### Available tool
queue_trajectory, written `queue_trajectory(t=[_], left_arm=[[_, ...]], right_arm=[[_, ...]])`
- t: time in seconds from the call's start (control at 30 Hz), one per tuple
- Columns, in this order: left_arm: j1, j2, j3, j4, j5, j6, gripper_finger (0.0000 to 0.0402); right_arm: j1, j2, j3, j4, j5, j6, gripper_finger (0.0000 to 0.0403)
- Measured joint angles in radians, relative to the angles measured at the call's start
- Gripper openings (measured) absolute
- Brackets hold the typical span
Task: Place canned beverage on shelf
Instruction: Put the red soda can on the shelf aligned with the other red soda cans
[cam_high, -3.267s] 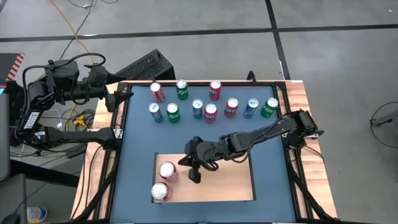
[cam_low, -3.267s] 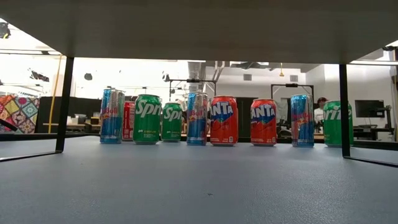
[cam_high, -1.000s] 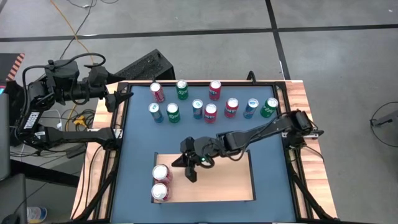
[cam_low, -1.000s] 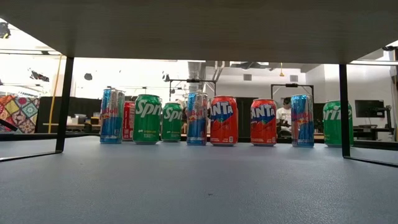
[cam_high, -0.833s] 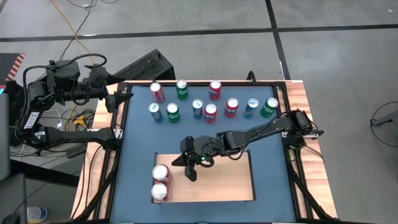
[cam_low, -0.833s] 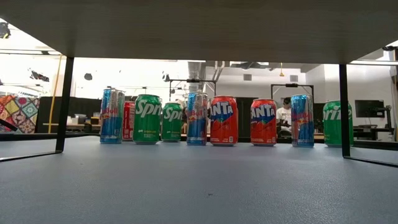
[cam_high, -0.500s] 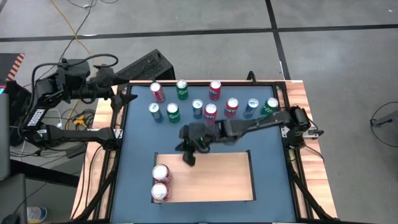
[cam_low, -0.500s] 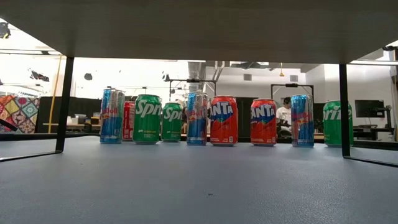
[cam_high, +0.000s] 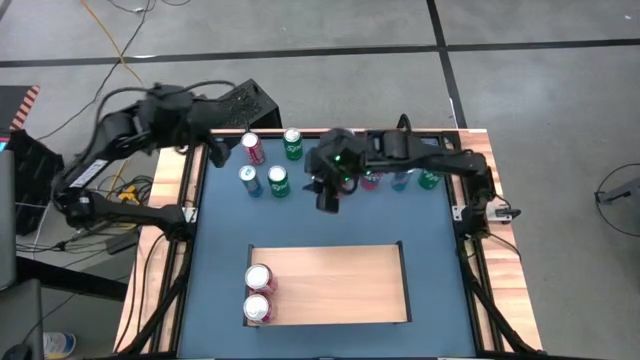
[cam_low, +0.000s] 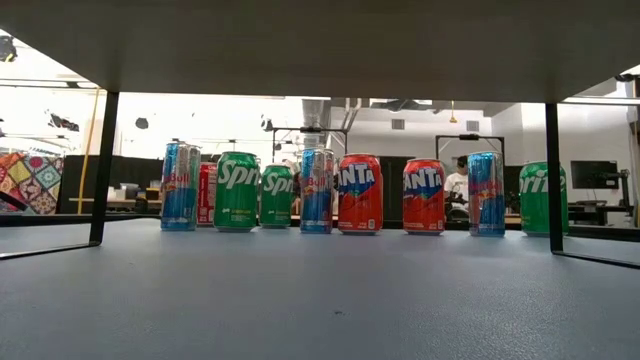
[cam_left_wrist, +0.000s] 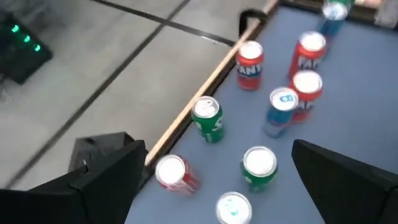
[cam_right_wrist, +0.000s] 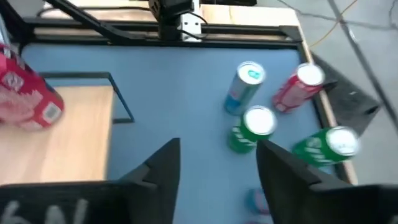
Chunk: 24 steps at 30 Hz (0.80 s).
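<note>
Two red cans (cam_high: 258, 292) stand upright side by side at the left end of the pale wooden shelf (cam_high: 340, 285). Several more cans, red, green and blue, stand in rows (cam_low: 340, 192) on the blue table top near its far edge. My right gripper (cam_high: 330, 200) hovers open above the middle of these rows; its wrist view shows a green can (cam_right_wrist: 255, 127) and a blue can (cam_right_wrist: 244, 87) ahead of the gripper (cam_right_wrist: 217, 168). My left gripper (cam_high: 213, 153) hangs wide open above the far left corner, with a red can (cam_left_wrist: 173, 173) and a green can (cam_left_wrist: 208, 118) below the gripper (cam_left_wrist: 224, 180).
A wooden frame with black rails (cam_high: 190, 230) borders the blue table top. The right arm (cam_high: 420, 160) hides part of the far row of cans from above. The shelf stands on thin black legs (cam_low: 100, 165) over the table. A person (cam_low: 457, 185) sits far back in the room.
My right gripper has left the shelf beside the two red cans and gone up and toward the far edge, to above the rows of cans. My left arm has shifted a little from the table's left edge in over the far left corner. Only the farther red can on the shelf has moved, a little to the left.
</note>
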<state>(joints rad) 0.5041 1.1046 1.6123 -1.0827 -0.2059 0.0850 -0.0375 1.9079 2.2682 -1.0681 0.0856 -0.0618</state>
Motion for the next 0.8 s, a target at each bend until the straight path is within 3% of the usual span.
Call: queue_trajectory(t=[0.13,0.2,0.43,0.8], left_arm=[[0.137,0.074,0.0,0.007,0.226,0.145,0.0391],[0.217,0.113,0.0,0.011,0.319,0.204,0.0391],[0.436,0.256,0.0,0.012,0.501,0.415,0.0391],[0.559,0.474,0.0,-0.009,0.555,0.645,0.0391]], right_arm=[[-0.029,-0.001,0.09,-0.103,0.005,-0.078,0.0224],[-0.043,-0.031,0.068,-0.113,0.02,-0.104,0.0228],[-0.093,-0.038,0.063,-0.226,0.029,-0.152,0.0228],[-0.151,-0.039,0.063,-0.236,0.049,-0.172,0.0228]])
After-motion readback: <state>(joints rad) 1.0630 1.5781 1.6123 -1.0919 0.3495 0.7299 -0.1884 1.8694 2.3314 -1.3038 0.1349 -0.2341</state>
